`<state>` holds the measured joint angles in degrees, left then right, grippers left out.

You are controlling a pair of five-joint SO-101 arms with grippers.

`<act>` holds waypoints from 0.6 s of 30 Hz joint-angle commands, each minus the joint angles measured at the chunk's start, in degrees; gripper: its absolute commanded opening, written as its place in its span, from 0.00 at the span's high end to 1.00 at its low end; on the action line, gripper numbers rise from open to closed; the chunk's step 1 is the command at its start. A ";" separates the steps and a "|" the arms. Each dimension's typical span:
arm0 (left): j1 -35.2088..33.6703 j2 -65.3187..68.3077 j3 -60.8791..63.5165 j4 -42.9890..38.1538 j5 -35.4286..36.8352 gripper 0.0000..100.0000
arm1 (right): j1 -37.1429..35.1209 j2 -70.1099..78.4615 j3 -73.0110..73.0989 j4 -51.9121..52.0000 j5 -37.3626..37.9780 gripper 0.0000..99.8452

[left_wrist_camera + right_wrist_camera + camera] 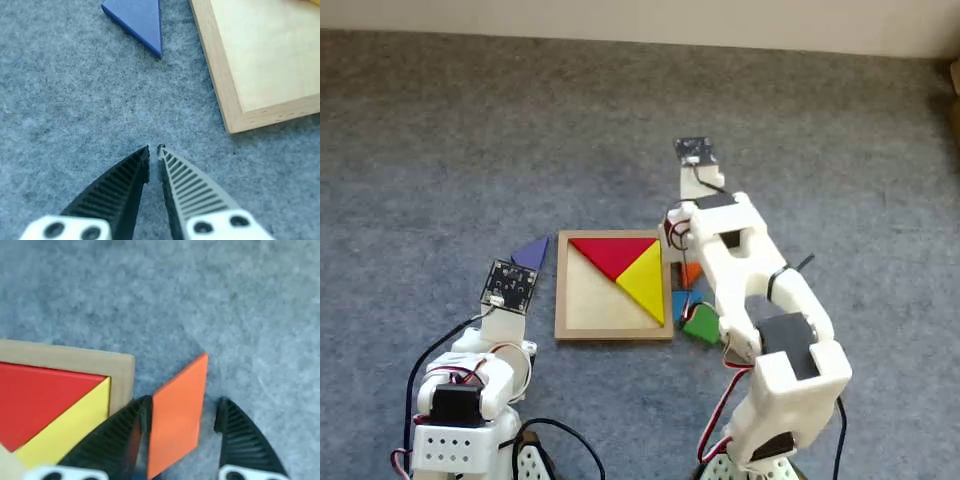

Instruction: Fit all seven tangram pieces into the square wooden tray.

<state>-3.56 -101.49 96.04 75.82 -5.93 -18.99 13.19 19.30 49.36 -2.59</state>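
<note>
The square wooden tray (580, 300) lies mid-table with a red triangle (613, 253) and a yellow triangle (645, 280) in its far right corner. Just left of it lies a dark blue triangle (530, 253). In the left wrist view that blue triangle (137, 17) sits ahead of my left gripper (153, 150), which is shut and empty over the carpet beside the tray's frame (235, 107). My right gripper (183, 401) is open and straddles an orange piece (177, 412) by the tray's right edge (122, 375). One finger (125, 427) touches it; the other stands apart.
Right of the tray, under the right arm (760, 300), lie the orange piece (691, 272), a blue piece (680, 300) and a green piece (701, 323). Grey carpet covers the table all round. The left arm's base (460, 400) stands at the near left.
</note>
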 commanded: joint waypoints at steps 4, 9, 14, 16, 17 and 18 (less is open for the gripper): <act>-0.22 -2.33 1.19 0.00 0.00 0.95 | 1.54 -0.31 -3.30 -0.48 4.40 0.79; -0.22 -2.33 1.19 0.00 0.00 0.95 | 1.89 -0.13 -3.38 -0.48 13.27 0.95; -0.22 -2.33 1.19 0.00 0.00 0.95 | 1.98 -0.48 -3.65 -0.48 17.05 0.99; -0.22 -2.33 1.19 0.00 0.00 0.95 | 2.07 -0.75 -3.65 -0.48 17.05 0.99; -0.22 -2.33 1.19 0.00 0.00 0.95 | 2.15 -1.45 -3.65 -0.48 17.05 0.99; -0.22 -2.33 1.19 0.00 0.00 0.95 | 2.15 -2.51 -3.65 -0.48 17.05 0.99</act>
<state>-3.56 -101.49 96.04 75.82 -5.93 -17.23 13.45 18.86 49.45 13.67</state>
